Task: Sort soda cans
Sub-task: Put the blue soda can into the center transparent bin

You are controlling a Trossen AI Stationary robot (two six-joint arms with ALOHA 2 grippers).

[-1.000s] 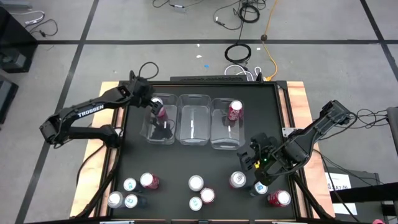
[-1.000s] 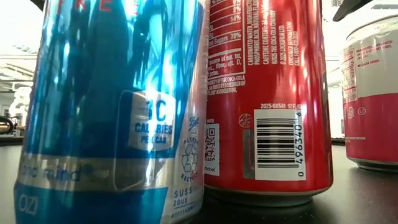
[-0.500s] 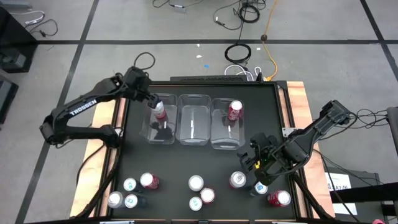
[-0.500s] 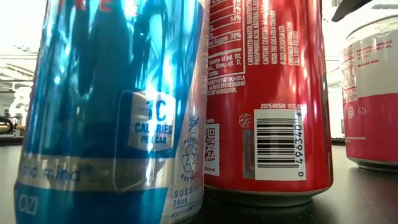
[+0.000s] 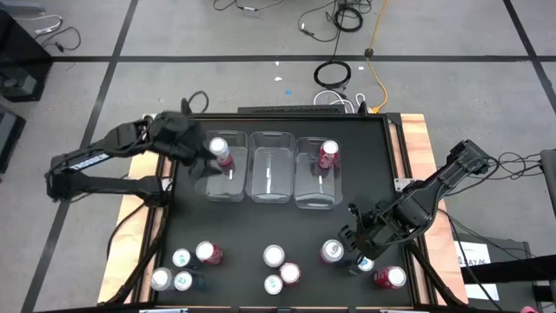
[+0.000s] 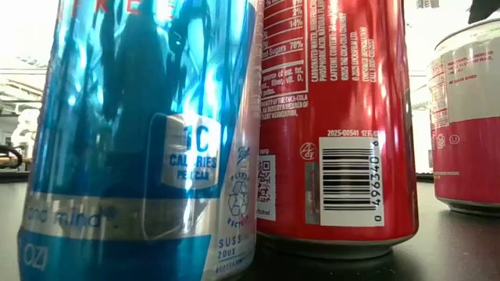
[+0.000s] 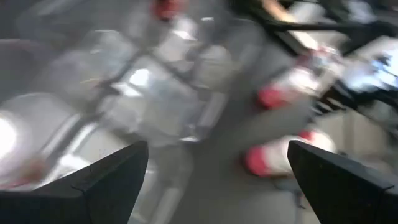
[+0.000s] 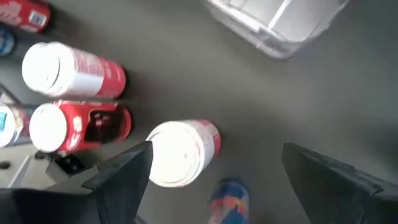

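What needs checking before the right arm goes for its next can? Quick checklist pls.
1. right gripper open: ok, fingers spread wide in the right wrist view.
2. Target under it: ok, a small blue can stands upright between the fingers, not yet gripped.
3. Neighbours: not ok, a pinkish-red can stands close beside the target.
4. right bin has room: ok, only one red can in it.
5. left gripper out of the way: ok, open at the left bin, which holds one can.
6. middle bin: ok, no can in it.
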